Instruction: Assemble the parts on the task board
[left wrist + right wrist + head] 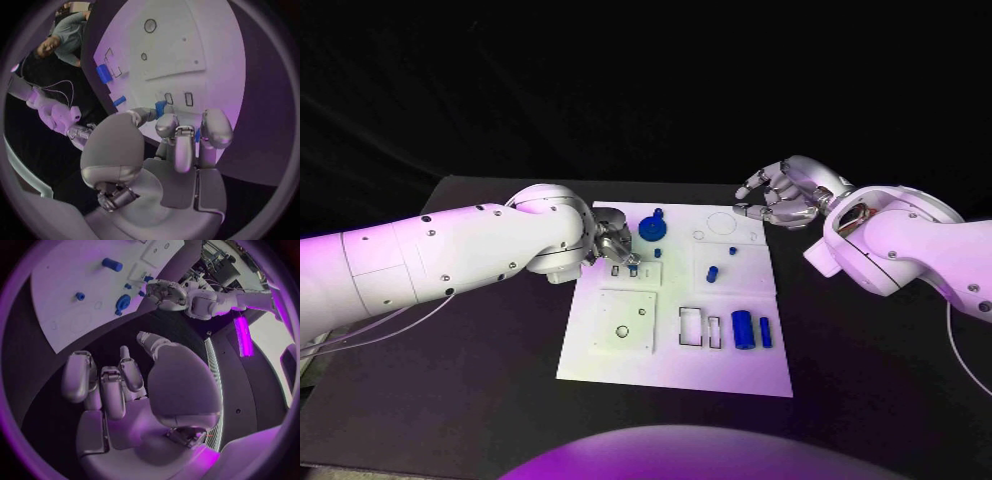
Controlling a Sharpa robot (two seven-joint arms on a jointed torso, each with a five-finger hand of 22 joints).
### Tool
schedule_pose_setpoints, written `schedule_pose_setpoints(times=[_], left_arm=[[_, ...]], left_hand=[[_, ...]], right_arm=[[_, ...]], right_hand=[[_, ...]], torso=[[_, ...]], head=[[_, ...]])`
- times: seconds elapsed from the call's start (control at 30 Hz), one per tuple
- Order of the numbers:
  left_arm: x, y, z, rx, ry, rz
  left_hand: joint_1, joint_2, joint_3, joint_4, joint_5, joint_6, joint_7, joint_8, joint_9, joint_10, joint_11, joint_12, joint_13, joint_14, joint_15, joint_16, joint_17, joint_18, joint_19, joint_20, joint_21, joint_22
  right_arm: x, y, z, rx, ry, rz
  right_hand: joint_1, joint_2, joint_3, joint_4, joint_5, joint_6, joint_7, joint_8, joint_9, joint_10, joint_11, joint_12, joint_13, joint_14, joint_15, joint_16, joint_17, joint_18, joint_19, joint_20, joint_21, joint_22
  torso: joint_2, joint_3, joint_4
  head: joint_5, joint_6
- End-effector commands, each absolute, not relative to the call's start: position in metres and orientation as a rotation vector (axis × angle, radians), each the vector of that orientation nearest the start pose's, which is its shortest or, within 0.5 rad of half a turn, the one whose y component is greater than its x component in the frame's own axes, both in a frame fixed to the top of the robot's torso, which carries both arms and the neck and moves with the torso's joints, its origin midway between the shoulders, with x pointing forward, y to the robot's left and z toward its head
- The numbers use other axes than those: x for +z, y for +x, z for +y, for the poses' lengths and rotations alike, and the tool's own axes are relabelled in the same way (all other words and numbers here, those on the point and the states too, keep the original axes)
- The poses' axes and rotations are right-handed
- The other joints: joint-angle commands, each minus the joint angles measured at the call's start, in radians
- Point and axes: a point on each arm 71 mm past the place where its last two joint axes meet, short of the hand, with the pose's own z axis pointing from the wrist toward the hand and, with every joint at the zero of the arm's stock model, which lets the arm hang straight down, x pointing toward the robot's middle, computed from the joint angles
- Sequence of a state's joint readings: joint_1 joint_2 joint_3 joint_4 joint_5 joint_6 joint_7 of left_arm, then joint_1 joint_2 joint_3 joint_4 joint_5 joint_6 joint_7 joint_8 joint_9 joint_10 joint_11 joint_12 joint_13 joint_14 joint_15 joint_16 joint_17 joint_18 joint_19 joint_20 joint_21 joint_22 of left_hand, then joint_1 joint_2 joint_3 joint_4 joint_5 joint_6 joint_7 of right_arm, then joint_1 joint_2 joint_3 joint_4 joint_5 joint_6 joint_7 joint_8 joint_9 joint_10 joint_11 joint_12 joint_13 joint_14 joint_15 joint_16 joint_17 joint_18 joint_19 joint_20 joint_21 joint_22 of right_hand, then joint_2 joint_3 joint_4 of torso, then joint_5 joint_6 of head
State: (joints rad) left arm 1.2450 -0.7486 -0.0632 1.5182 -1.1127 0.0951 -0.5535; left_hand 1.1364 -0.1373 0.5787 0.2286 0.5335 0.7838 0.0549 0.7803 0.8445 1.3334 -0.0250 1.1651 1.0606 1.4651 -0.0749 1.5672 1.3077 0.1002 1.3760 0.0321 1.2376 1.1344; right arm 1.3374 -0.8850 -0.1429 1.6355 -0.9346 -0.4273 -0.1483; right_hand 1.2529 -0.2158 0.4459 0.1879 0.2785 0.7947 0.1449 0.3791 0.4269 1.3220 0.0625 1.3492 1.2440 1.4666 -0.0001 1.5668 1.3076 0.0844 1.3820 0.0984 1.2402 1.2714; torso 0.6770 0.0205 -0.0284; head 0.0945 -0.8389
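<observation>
The white task board point(678, 370) lies in the middle of the black table. My left hand point(615, 245) is over its far left part and pinches a small blue part point(160, 107) between thumb and a finger, just beside two small rectangular slots point(178, 99). A round blue disc part point(653, 231) stands right behind that hand. My right hand point(783, 195) hovers beyond the board's far right corner, its fingers point(109, 385) loosely bent and holding nothing. Two blue cylinders point(751, 330) stand in the board's near right part.
Small blue pieces point(713, 272) sit scattered around the board's middle. A square inset plate point(626, 320) with holes and empty rectangular slots point(692, 327) take up the near half. Black table point(473, 400) surrounds the board on all sides.
</observation>
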Motion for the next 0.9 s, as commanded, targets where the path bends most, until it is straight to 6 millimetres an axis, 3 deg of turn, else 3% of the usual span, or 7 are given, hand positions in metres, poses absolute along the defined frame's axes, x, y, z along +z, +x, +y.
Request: schedule_pose_setpoints(times=[0.03, 0.27, 0.47, 0.6, 0.9], left_arm=[[-0.210, 0.483, 0.171, -0.424, -0.076, 2.233], [-0.212, 0.483, 0.170, -0.415, -0.061, 2.244], [-0.215, 0.483, 0.171, -0.407, -0.058, 2.258], [-0.217, 0.483, 0.171, -0.401, -0.053, 2.272], [-0.220, 0.482, 0.172, -0.388, -0.039, 2.298]], left_hand=[[-0.002, -0.001, 0.224, -0.219, -0.006, 0.013, -0.005, 0.005, -0.002, 0.008, -0.001, 0.006, 0.002, 0.106, -0.008, 0.004, 0.263, -0.006, 0.002, -0.004, 0.005, 0.002], [-0.003, -0.001, 0.225, -0.219, -0.009, 0.014, -0.005, 0.005, -0.002, 0.009, -0.001, 0.006, 0.002, 0.106, -0.008, 0.004, 0.263, -0.006, 0.002, -0.004, 0.006, 0.004], [-0.005, -0.001, 0.227, -0.217, -0.015, 0.015, -0.005, 0.004, -0.002, 0.011, 0.000, 0.007, 0.003, 0.106, -0.008, 0.004, 0.263, -0.007, 0.003, -0.005, 0.008, 0.007], [-0.006, -0.002, 0.229, -0.216, -0.017, 0.015, -0.005, 0.004, -0.003, 0.011, 0.000, 0.006, 0.002, 0.106, -0.008, 0.004, 0.263, -0.007, 0.003, -0.005, 0.009, 0.008], [-0.006, -0.002, 0.229, -0.216, -0.019, 0.015, -0.005, 0.003, -0.003, 0.010, 0.000, 0.005, 0.001, 0.106, -0.008, 0.004, 0.263, -0.007, 0.003, -0.005, 0.009, 0.008]], right_arm=[[-0.156, 0.477, -0.200, 0.845, 0.321, 1.734], [-0.156, 0.477, -0.200, 0.845, 0.320, 1.736], [-0.156, 0.477, -0.200, 0.846, 0.320, 1.738], [-0.156, 0.477, -0.200, 0.846, 0.320, 1.738], [-0.156, 0.477, -0.200, 0.846, 0.319, 1.740]], right_hand=[[-0.007, -0.002, 0.002, 0.004, -0.001, -0.005, 0.000, 0.005, 0.002, -0.005, 0.001, -0.004, -0.002, 0.101, -0.008, -0.001, 0.250, 0.005, -0.009, 0.000, -0.003, -0.002], [-0.007, -0.002, 0.002, 0.004, -0.001, -0.005, 0.000, 0.005, 0.002, -0.005, 0.001, -0.004, -0.002, 0.101, -0.008, -0.001, 0.250, 0.005, -0.009, 0.000, -0.003, -0.002], [-0.008, -0.001, 0.003, 0.006, 0.000, -0.006, 0.000, 0.006, 0.002, -0.004, 0.000, -0.003, 0.000, 0.101, -0.008, -0.001, 0.250, 0.005, -0.008, 0.000, -0.002, -0.001], [-0.008, -0.001, 0.003, 0.006, 0.000, -0.006, 0.000, 0.006, 0.002, -0.004, 0.000, -0.003, 0.000, 0.101, -0.008, -0.001, 0.250, 0.005, -0.008, 0.000, -0.002, -0.001], [-0.008, -0.001, 0.003, 0.006, 0.000, -0.006, 0.000, 0.006, 0.002, -0.004, 0.000, -0.003, 0.000, 0.101, -0.008, -0.001, 0.250, 0.005, -0.008, 0.000, -0.002, -0.001]], torso=[[0.001, 0.0005, -0.0010], [0.001, 0.0018, -0.0012], [0.001, 0.0001, 0.0002], [0.001, 0.0013, -0.0004], [0.001, 0.0004, -0.0016]], head=[[0.001, -0.001], [0.001, -0.006], [0.001, -0.008], [0.003, -0.012], [0.001, -0.016]])
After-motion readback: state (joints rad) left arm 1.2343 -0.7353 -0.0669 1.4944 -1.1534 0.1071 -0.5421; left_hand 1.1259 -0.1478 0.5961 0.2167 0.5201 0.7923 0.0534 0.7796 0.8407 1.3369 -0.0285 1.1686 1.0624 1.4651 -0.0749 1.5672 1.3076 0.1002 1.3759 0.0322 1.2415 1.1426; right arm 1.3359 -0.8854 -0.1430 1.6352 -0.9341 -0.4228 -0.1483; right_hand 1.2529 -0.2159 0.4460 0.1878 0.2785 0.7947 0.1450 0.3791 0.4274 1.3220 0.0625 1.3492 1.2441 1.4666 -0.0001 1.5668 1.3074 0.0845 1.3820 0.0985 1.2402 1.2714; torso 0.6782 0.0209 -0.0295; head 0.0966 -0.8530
